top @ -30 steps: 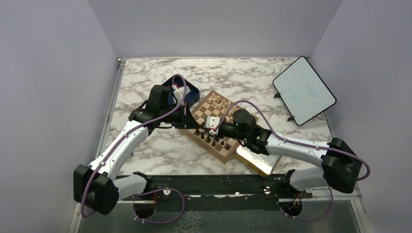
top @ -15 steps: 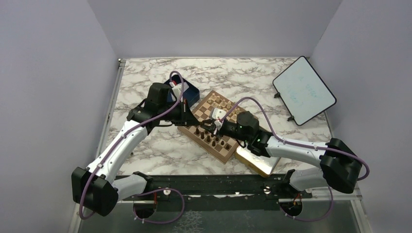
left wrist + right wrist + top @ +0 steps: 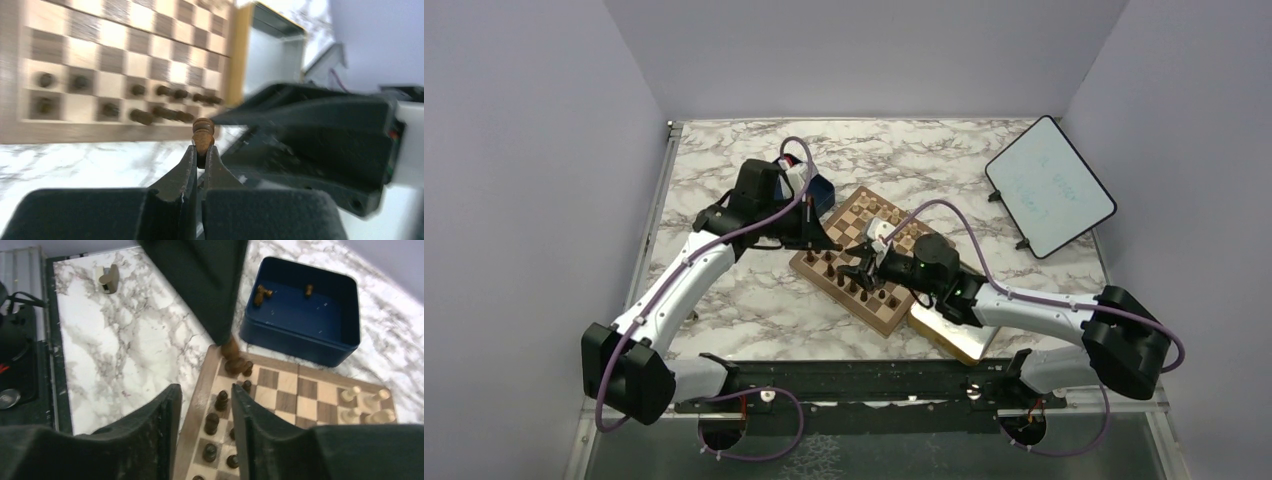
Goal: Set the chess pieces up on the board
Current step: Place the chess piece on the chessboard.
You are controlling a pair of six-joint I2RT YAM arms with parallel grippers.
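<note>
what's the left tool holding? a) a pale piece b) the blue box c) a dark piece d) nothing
c: in the left wrist view the left tool is pinched shut on a dark piece that sticks up between its tips.

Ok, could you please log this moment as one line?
left gripper: shut on dark chess piece, at board corner | right gripper: open, above board | blue box: dark pieces inside

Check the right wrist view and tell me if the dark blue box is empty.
No, the dark blue box has at least two dark chess pieces lying on its floor.
</note>
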